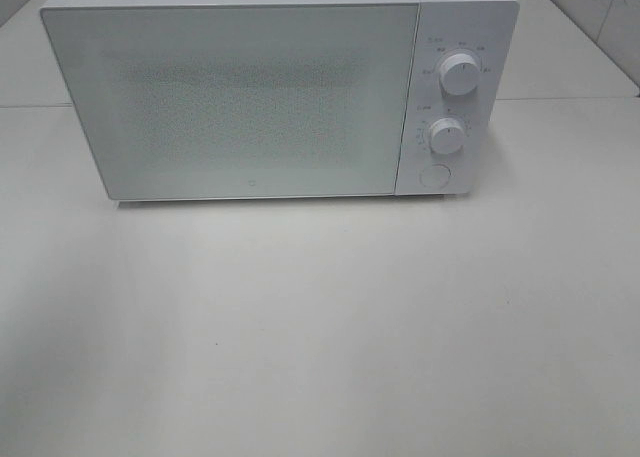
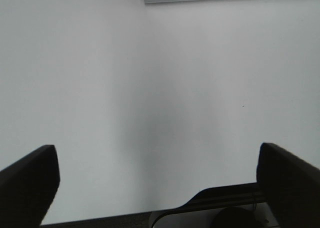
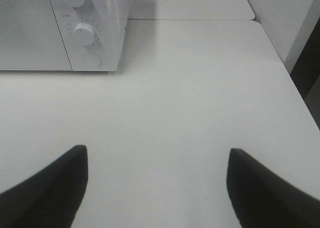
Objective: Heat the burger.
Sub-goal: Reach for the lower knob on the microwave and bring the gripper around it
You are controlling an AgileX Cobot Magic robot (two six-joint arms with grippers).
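We see the white microwave [image 1: 250,97] at the back of the tabletop [image 1: 320,337]. Its frosted door [image 1: 240,102] is shut flush. On the panel to the right of the door are an upper knob [image 1: 458,74], a lower knob [image 1: 447,133] and a round button [image 1: 433,175]. We cannot tell where the burger is, as no view shows it. Open tabletop stretches forward from the microwave's front edge. The left pincer [image 2: 156,153] is spread fully wide over plain white surface and grips nothing. The right pincer [image 3: 156,153] is also spread wide and empty. It faces the microwave's control-panel corner across open tabletop, and beside it the tabletop's right edge [image 3: 282,71] drops to a dark gap.
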